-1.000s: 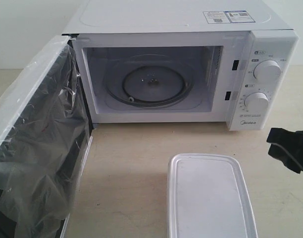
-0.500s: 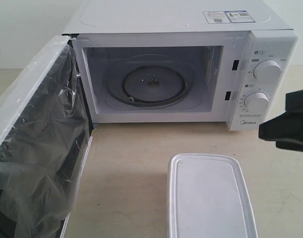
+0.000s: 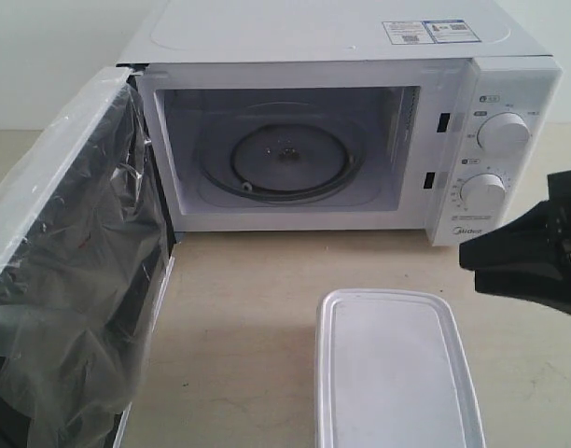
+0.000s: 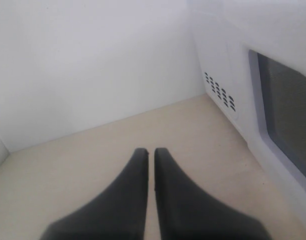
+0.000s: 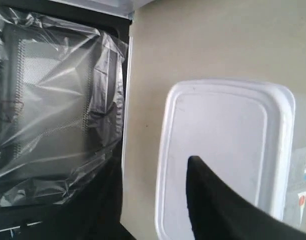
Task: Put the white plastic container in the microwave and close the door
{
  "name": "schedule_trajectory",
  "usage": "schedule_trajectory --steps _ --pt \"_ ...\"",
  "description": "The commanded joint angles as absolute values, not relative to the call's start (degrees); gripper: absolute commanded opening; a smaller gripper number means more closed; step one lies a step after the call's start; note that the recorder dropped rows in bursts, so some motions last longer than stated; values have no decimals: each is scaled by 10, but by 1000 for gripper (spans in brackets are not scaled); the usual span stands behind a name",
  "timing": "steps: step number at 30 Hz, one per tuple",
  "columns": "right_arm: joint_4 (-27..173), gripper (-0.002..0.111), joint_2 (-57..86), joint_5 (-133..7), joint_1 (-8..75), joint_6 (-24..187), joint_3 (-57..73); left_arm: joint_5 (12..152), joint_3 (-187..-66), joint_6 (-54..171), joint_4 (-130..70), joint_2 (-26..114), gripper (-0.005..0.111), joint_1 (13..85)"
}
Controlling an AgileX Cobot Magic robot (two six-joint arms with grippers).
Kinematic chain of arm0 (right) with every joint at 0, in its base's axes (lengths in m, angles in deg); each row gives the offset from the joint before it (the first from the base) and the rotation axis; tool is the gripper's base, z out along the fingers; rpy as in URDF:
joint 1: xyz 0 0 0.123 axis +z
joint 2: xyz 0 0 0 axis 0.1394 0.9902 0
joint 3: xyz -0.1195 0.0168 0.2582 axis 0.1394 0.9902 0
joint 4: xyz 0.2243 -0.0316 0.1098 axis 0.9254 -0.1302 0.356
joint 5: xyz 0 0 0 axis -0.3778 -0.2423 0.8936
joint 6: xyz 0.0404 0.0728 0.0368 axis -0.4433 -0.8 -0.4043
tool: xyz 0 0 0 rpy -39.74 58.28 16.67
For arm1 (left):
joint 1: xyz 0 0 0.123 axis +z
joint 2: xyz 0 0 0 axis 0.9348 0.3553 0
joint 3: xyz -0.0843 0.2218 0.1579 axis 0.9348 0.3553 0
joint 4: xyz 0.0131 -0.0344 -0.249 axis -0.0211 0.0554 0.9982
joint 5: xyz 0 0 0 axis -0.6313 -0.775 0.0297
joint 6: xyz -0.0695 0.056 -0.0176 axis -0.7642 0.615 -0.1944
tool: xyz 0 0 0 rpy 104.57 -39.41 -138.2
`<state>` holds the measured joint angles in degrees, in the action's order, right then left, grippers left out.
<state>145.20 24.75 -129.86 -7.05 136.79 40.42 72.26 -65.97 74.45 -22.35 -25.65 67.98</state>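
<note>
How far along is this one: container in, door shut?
Done: the door of the microwave stands wide open, the turntable bare. In hand: the right tool, open and holding nothing, hovers beside the white plastic container, which sits on the table in front of the microwave. Left: grasping it, placing it inside, closing the door. The left tool is shut, near the microwave.

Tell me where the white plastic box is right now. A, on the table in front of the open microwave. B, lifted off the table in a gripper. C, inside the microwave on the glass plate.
A: the box lies flat on the table in front of the open microwave, and the glass plate inside is bare.
</note>
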Motion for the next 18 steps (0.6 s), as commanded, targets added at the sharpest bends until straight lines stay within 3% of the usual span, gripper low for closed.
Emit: schedule_trajectory --steps 1,4,18 --pt "1499 36 290 -1307 -111 1448 460 727 -657 736 -221 -259 4 682" --pt "1494 36 290 -1313 -142 1453 472 727 -657 736 -221 -259 4 682" --pt "1441 36 316 -1201 -130 1422 530 727 -657 736 -221 -259 4 682"
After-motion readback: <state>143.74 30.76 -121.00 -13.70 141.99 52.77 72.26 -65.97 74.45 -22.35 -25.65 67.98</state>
